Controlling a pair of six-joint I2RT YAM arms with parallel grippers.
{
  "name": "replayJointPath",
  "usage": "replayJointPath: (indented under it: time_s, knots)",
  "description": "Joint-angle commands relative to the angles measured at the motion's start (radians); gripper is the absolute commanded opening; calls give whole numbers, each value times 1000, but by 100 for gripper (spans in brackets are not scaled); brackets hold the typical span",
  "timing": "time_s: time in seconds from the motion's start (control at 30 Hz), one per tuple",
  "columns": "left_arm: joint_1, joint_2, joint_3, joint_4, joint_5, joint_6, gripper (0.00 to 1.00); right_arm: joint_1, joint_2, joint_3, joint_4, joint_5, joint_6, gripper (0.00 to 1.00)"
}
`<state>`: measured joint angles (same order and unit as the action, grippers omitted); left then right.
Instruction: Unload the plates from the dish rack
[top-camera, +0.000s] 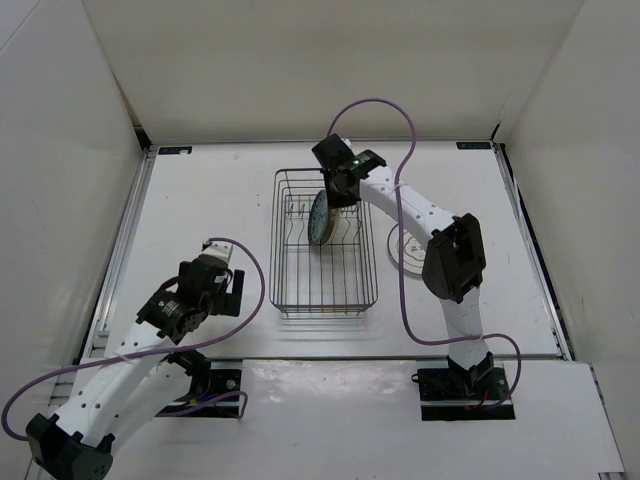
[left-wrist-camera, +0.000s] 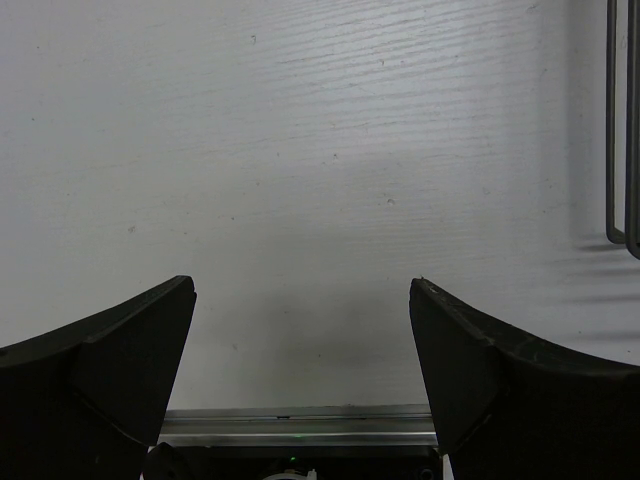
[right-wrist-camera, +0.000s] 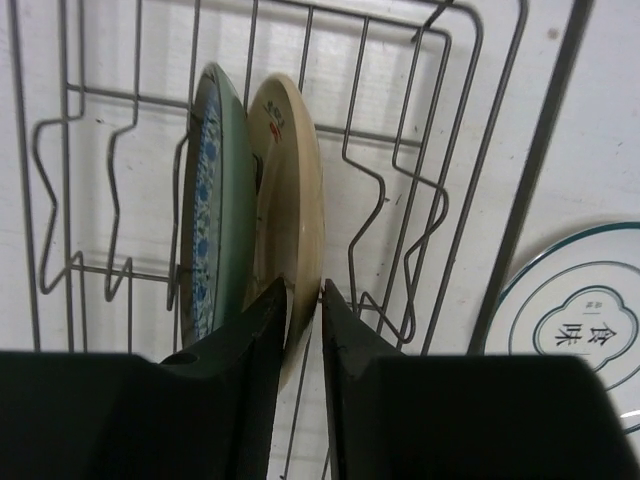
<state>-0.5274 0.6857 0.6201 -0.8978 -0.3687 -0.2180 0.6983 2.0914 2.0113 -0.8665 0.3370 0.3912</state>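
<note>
Two plates stand on edge, side by side, in the wire dish rack (top-camera: 325, 305): a blue-grey plate (right-wrist-camera: 210, 200) and a cream-yellow plate (right-wrist-camera: 295, 200). The right end effector (right-wrist-camera: 303, 290) has narrowly parted fingers on either side of the cream-yellow plate's rim; whether they press it is unclear. A white plate (top-camera: 405, 248) lies flat on the bench (top-camera: 200, 200) just right of the rack. The left end effector (left-wrist-camera: 300, 282) hangs wide open above the bench, left of the rack, holding nothing.

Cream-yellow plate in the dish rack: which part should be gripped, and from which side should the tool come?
Probably the top rim, coming from above. The cream-yellow plate stands on edge in the dish rack, with the blue-grey plate close against one face, so only the thin rim is free. One finger goes on each face, as the right tool sits now.
</note>
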Motion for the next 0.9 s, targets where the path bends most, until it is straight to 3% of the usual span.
replayJointPath:
  time_s: [0.0, 0.1, 0.27, 0.5, 0.73, 0.87]
  knots:
    - [-2, -5, 35, 3, 8, 3, 100, 3, -44, -54, 4, -7, 23, 24]
    - [-3, -5, 35, 3, 8, 3, 100, 3, -41, -69, 6, -10, 29, 24]
    - [-3, -2, 38, 2, 7, 5, 100, 6, -34, -54, 7, -6, 29, 11]
    - [-5, 1, 35, 2, 4, 6, 100, 3, -22, 72, -32, 11, 28, 1]
    - [-3, -2, 35, 0, 7, 5, 100, 0, -45, 185, -68, 42, 25, 0]
    - [-3, -6, 35, -1, 5, 2, 100, -3, -108, 191, -92, 144, -3, 0]
